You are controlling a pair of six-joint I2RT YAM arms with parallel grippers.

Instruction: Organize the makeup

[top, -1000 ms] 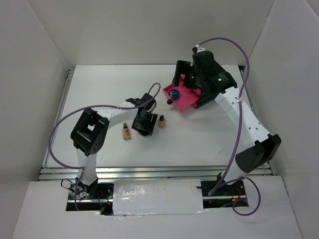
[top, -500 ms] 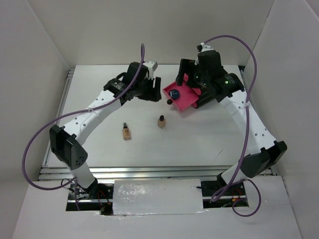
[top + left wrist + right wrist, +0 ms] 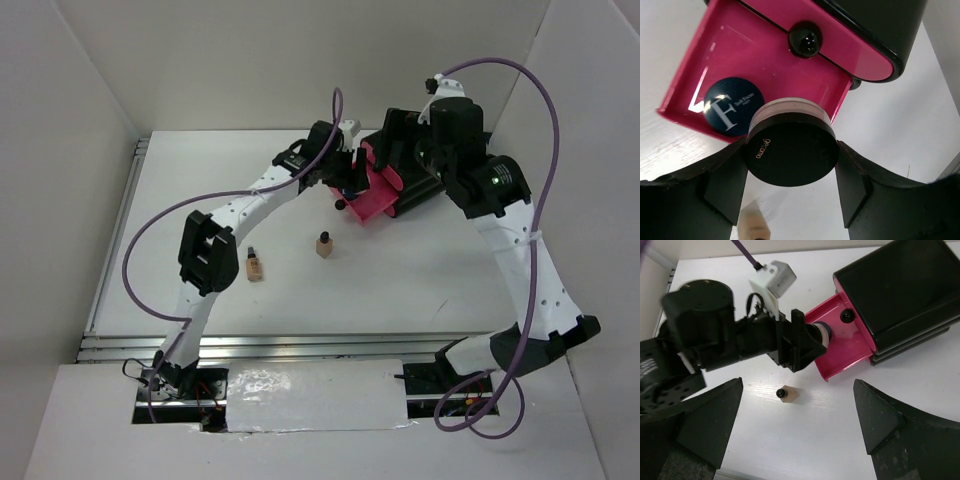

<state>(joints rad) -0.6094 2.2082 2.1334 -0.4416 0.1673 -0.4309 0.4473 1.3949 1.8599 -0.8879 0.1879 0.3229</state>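
Left hand (image 3: 791, 175) is holding black round compact (image 3: 790, 147) over pink plastic drawer (image 3: 785, 75), far edge of tabletop (image 3: 220, 160) | right hand (image 3: 800, 415) is hanging wide, empty | risk: landing on dark-blue round compact (image 3: 730, 106), tipping out.

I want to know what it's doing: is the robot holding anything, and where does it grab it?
The left gripper pinches the black compact by its round sides. The right gripper is open and holds nothing.

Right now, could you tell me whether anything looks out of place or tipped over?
The left tan bottle seems to lie on its side on the table; the other bottle looks upright. Nothing spilled.
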